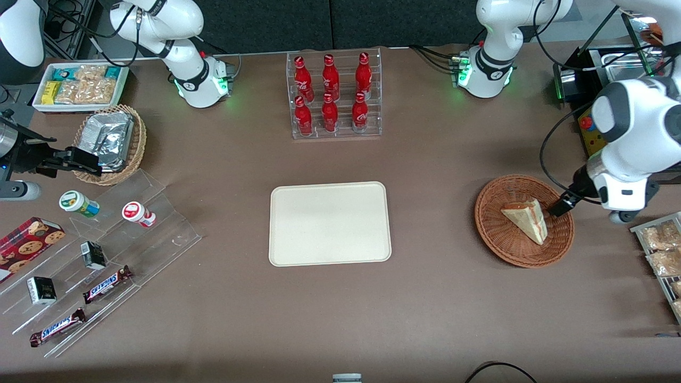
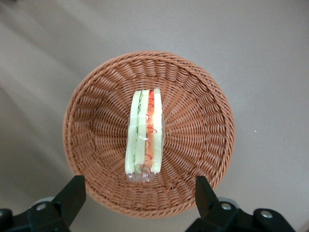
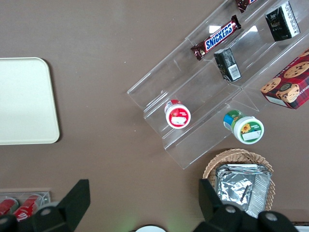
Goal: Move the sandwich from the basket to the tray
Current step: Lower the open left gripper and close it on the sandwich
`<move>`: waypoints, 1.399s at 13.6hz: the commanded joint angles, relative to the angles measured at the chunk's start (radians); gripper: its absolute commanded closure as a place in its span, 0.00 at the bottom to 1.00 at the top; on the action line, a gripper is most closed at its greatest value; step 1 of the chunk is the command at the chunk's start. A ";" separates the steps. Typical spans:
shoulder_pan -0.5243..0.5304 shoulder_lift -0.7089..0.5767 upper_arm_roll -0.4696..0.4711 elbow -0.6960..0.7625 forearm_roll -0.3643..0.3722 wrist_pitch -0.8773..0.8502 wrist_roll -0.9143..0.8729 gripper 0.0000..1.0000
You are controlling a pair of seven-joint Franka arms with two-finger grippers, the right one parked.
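The gripper (image 2: 137,193) hung above the basket (image 1: 492,234), its 2 fingers (image 2: 72,193) spread wide apart. The sandwich (image 1: 526,219) lay inside it, well apart from the tray (image 1: 330,223).

There were six red bottles (image 1: 330,80), two chocolate bars (image 1: 108,283), two small dark cartons (image 1: 93,255), two lidded tubs (image 1: 79,204) and one cookie box (image 1: 29,242). One tray (image 1: 330,223) lay on the counter. One sandwich (image 1: 526,219) sat in one brown basket (image 1: 495,234); one gripper (image 1: 559,206) hung above it, jaws spread.
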 commanded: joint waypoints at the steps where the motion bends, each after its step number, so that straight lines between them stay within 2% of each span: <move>1: -0.006 -0.009 -0.002 -0.079 0.006 0.089 -0.059 0.00; 3: -0.008 0.003 -0.005 -0.099 0.052 0.106 -0.061 0.00; 8: -0.008 0.064 -0.022 -0.098 0.052 0.184 -0.133 0.00; 19: -0.009 0.155 -0.033 -0.109 0.060 0.273 -0.138 0.00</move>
